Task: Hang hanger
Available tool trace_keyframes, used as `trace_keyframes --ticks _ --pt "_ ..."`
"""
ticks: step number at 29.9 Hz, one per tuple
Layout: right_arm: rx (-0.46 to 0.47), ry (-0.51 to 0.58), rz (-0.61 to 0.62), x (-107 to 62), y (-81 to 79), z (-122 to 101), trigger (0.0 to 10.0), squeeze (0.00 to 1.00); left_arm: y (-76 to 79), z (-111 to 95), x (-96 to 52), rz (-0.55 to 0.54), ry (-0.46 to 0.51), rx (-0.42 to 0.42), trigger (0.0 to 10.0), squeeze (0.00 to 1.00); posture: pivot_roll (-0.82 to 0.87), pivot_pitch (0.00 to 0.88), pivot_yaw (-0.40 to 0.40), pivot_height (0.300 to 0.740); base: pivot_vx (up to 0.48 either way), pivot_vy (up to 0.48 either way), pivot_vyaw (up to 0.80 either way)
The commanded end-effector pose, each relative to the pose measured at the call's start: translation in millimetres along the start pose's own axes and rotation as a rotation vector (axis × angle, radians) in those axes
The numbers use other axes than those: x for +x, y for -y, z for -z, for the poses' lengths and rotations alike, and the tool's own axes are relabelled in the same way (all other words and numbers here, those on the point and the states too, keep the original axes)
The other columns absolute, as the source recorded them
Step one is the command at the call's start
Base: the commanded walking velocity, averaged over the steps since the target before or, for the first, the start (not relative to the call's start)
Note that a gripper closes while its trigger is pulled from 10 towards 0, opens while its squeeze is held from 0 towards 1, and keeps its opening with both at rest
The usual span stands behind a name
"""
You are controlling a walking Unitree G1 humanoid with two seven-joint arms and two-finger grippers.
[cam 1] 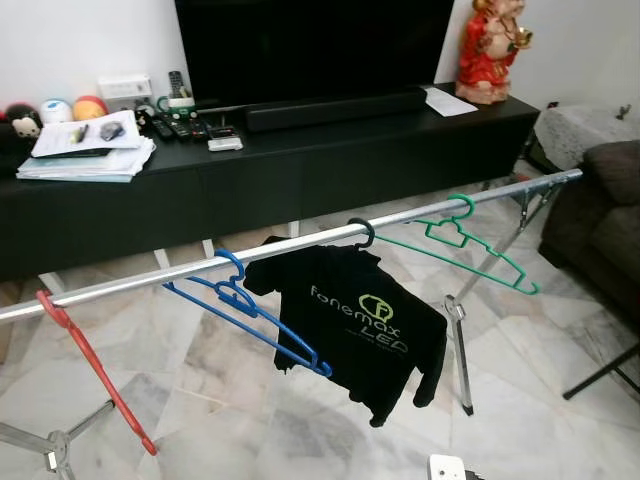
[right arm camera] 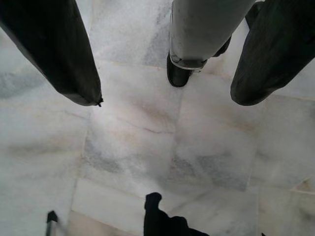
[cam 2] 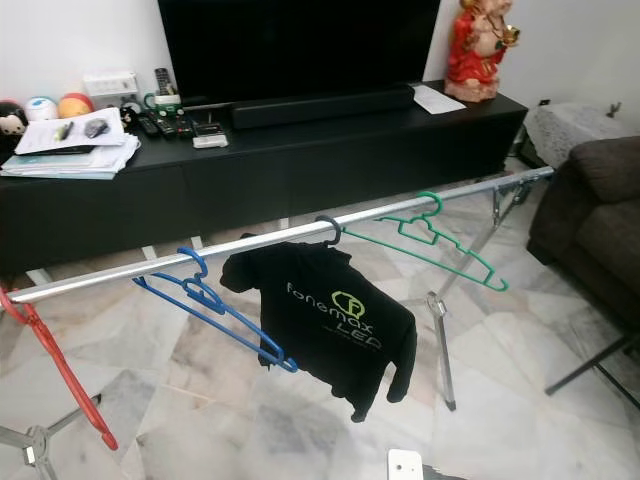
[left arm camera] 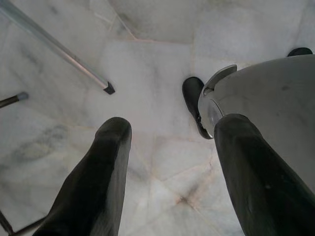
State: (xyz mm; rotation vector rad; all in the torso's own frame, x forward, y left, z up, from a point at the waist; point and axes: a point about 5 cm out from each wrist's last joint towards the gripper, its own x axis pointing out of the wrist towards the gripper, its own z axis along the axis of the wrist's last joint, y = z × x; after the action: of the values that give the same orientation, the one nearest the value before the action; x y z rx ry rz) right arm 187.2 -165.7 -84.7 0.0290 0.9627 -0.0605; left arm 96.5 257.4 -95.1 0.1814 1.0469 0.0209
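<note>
A silver rail (cam 1: 300, 242) of a drying rack crosses the scene. On it hang a red hanger (cam 1: 95, 375) at the far left, a blue hanger (cam 1: 250, 315), a black hanger hook (cam 1: 362, 232) carrying a black T-shirt (cam 1: 360, 325) with green print, and a green hanger (cam 1: 465, 245) toward the right. My left gripper (left arm camera: 170, 142) hangs open over the marble floor, nothing between its fingers. My right gripper (right arm camera: 167, 73) is also open above the floor, and a dark bit of the shirt (right arm camera: 162, 221) shows below it.
A long black TV console (cam 1: 300, 160) stands behind the rack with papers (cam 1: 85, 150), remotes, a soundbar and a red figurine (cam 1: 490, 50). A dark sofa (cam 1: 600, 220) sits at the right. Rack legs (cam 1: 460, 350) stand on the marble floor.
</note>
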Motion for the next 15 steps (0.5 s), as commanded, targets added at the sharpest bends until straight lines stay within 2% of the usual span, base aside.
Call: trace_keyframes --ticks 1,15 --pt "0.013 -0.006 0.011 -0.5 1.8 2.8 10.0 0.00 -0.4 9.9 -2.8 0.001 -0.038 0.006 10.0 0.00 -0.06 0.086 0.000 0.740 0.000 -0.319 0.00" --pt "0.000 -0.002 0.008 -0.3 1.9 1.1 10.0 0.00 -0.1 8.7 -2.2 0.003 -0.037 0.001 10.0 0.00 -0.07 0.082 -0.003 0.740 0.000 -0.318 0.00"
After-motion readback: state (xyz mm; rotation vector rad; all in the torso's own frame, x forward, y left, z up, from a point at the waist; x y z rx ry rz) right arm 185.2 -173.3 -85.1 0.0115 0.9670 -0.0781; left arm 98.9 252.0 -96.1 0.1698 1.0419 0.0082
